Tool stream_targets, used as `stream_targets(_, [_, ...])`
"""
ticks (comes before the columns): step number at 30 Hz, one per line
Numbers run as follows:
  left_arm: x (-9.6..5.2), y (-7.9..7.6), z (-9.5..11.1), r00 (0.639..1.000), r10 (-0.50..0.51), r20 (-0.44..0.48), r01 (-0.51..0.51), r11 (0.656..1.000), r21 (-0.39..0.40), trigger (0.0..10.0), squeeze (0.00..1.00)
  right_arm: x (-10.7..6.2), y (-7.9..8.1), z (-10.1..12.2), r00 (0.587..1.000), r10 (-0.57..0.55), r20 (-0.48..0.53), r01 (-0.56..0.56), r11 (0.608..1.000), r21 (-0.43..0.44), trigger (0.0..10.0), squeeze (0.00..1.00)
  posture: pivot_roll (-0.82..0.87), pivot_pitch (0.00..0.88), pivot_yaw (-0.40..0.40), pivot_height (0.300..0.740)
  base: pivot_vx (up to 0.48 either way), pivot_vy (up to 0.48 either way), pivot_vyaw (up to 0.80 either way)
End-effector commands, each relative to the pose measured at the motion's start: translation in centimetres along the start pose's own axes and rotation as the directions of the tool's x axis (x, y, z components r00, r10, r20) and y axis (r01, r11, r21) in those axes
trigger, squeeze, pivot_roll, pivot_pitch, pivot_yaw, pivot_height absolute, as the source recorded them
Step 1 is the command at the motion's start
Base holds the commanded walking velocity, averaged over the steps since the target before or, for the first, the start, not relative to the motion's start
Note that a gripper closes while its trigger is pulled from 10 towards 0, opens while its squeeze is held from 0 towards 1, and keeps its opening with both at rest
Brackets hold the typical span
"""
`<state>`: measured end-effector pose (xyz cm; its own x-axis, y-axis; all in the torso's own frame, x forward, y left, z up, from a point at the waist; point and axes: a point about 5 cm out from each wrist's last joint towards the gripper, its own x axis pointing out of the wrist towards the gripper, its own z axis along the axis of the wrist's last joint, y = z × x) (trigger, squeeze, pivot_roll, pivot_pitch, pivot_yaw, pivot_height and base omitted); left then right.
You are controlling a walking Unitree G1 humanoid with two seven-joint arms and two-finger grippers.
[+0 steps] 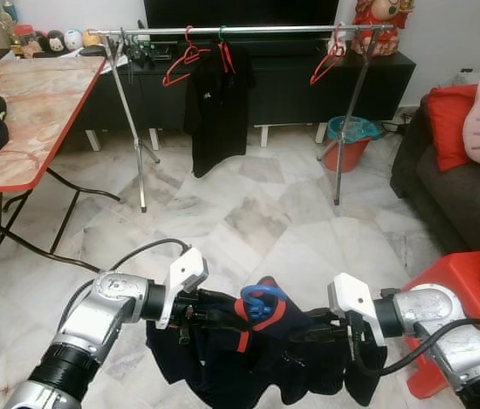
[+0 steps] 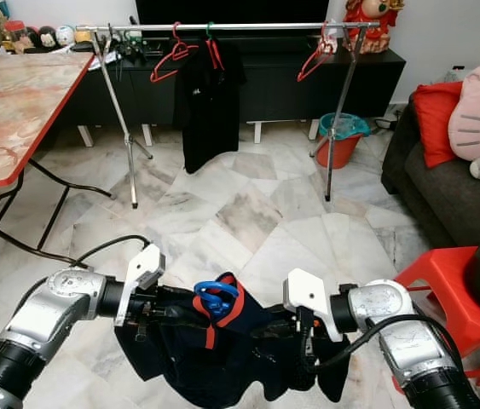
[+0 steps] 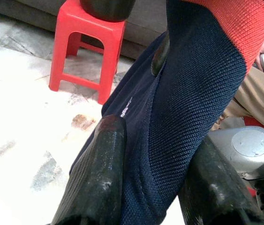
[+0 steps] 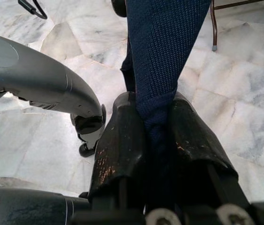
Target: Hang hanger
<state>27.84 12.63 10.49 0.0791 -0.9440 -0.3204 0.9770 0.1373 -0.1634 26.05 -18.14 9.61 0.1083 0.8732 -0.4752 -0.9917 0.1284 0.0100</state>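
Stereo head views, with wrist views. I hold a dark navy shirt (image 1: 257, 349) with a red-trimmed collar low in front of me, stretched between both grippers. My left gripper (image 1: 210, 308), at about 7 o'clock in the head view, has its fingers (image 3: 99, 178) set on either side of a fold of the navy knit; whether they press it tight I cannot tell. My right gripper (image 4: 156, 129), at about 5 o'clock, has its two black fingers pinched together on a bunched strip of the same cloth. A blue hanger (image 1: 261, 300) pokes its hook up through the collar, between the two grippers. At 12 o'clock stands a clothes rail (image 1: 248, 31), carrying red hangers (image 1: 184, 61) and a hung black shirt (image 1: 216, 106). A marble-topped table (image 1: 31, 98) lies at 10 o'clock, a red stool (image 2: 448, 294) at 4 o'clock, beside a dark sofa (image 1: 457, 183).
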Motion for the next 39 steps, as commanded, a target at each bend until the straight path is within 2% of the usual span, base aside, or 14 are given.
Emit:
stream_targets(1, [0.5,-0.3,-0.1,1.0,-0.025,-0.001,0.025,1.0,-0.007,0.0,0.0,0.1,-0.8,1.7,0.997,-0.024,0.068,0.028,0.998,-0.053,10.0,0.0,-0.2,0.0,-0.021,0.74,0.0,0.0,0.0])
stream_targets(3, [0.4,-0.2,-0.1,1.0,-0.023,-0.001,0.023,1.0,-0.007,0.0,0.0,0.2,-0.8,1.7,0.997,-0.023,0.07,0.026,0.999,-0.048,10.0,0.0,-0.2,0.0,-0.02,0.74,0.0,0.0,0.0])
stream_targets(4, [0.4,-0.2,-0.1,1.0,-0.022,-0.001,0.022,1.0,-0.008,0.0,0.0,0.2,-0.8,1.7,0.997,-0.022,0.072,0.025,0.999,-0.045,10.0,0.17,-0.2,0.0,-0.02,0.74,0.0,0.0,0.0])
stream_targets(5, [0.4,-0.2,-0.2,1.0,-0.021,-0.002,0.021,1.0,-0.008,0.0,0.0,0.2,-0.8,1.7,0.997,-0.022,0.073,0.025,0.999,-0.043,10.0,0.71,-0.2,0.0,-0.019,0.74,0.0,0.0,0.0])
stream_targets(6, [0.4,-0.2,-0.2,1.0,-0.02,-0.002,0.02,1.0,-0.008,0.0,0.0,0.2,-0.8,1.7,0.997,-0.021,0.074,0.025,0.999,-0.042,10.0,1.0,-0.2,0.0,-0.018,0.74,0.0,0.0,0.0])
stream_targets(13, [0.4,-0.1,-0.4,1.0,-0.01,-0.009,0.01,1.0,-0.011,0.0,0.0,0.3,-0.7,1.7,0.997,-0.013,0.073,0.016,0.999,-0.036,10.0,1.0,-0.2,0.0,-0.016,0.74,0.0,0.0,0.0])
stream_targets(25, [0.2,0.8,-0.9,0.997,0.081,-0.013,-0.081,0.997,-0.008,0.0,0.0,0.1,-0.2,1.0,0.999,0.018,0.032,-0.018,1.0,-0.025,10.0,1.0,-0.2,0.0,-0.021,0.74,0.0,0.0,0.0])
stream_targets(29, [0.0,1.2,-1.3,0.992,0.129,-0.01,-0.129,0.991,-0.014,0.0,0.0,-0.3,-0.2,0.4,1.0,-0.01,0.002,0.01,1.0,-0.017,10.0,1.0,-0.2,0.0,-0.024,0.74,0.0,0.0,0.0])
stream_targets(39, [0.0,1.7,-2.2,0.977,0.213,-0.01,-0.213,0.977,-0.026,0.0,0.0,-1.2,-0.3,0.0,0.994,-0.107,0.023,0.107,0.994,0.006,10.0,1.0,-0.21,0.0,-0.018,0.74,0.0,0.0,0.0])
